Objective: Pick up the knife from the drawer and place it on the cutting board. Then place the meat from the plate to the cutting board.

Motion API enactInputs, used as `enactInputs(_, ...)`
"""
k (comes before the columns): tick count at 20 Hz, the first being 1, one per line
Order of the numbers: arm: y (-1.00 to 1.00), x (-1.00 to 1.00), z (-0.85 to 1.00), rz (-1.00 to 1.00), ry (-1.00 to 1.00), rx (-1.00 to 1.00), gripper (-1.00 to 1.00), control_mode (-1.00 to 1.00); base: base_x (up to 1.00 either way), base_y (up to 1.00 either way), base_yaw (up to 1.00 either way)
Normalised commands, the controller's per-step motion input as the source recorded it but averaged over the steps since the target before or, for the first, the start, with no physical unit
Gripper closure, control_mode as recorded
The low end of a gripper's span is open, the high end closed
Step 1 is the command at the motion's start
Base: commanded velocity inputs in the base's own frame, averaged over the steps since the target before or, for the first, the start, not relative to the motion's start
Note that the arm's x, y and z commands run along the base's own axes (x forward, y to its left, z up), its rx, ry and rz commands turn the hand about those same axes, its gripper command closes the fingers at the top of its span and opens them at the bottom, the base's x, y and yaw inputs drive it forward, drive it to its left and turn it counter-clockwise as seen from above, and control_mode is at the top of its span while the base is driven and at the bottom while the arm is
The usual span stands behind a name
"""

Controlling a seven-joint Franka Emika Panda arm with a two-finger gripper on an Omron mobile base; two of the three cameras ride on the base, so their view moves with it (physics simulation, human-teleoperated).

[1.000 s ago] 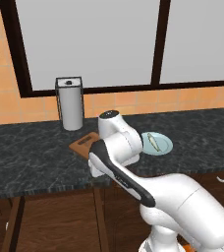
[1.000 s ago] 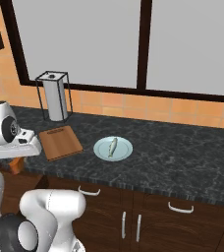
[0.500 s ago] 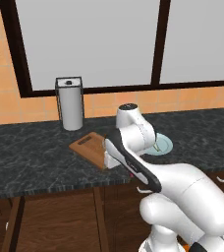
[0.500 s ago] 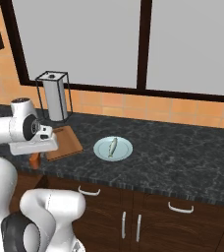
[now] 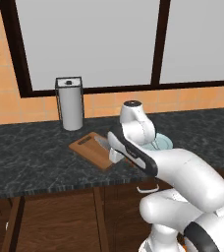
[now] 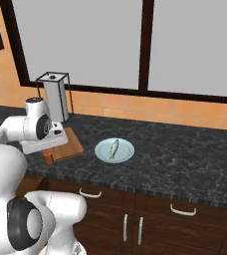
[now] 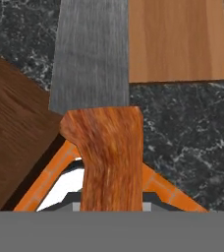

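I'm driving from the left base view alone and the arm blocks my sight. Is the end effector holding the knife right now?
Observer: Yes. The end effector is shut on the knife; the hand view shows its wooden handle gripped and the grey blade pointing ahead.
Operator: Is the meat on the plate?
Observer: Yes. In the right base view the meat lies on the plate, which sits apart from the cutting board.
Operator: Is the blade over the board?
Observer: In the hand view the board shows to one side of the blade, with dark counter below it. I cannot tell whether the knife touches down.
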Motion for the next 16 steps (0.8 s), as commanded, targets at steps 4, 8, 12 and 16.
enactInputs(4, 0.00, 0.87, -0.12, 0.21, 0.00, 0.00, 1.00, -1.00, 0.00, 0.00, 0.00)
enactInputs(8, 0.00, 0.68, -0.20, 0.14, 0.00, 0.00, 1.00, -1.00, 0.00, 0.00, 0.00)
enactInputs(12, 0.11, 0.16, -0.20, 0.18, 0.00, 0.00, 1.00, -1.00, 0.00, 0.00, 0.00)
enactInputs(16, 0.21, 0.00, -0.21, 0.13, 0.00, 0.00, 1.00, -1.00, 0.00, 0.00, 0.00)
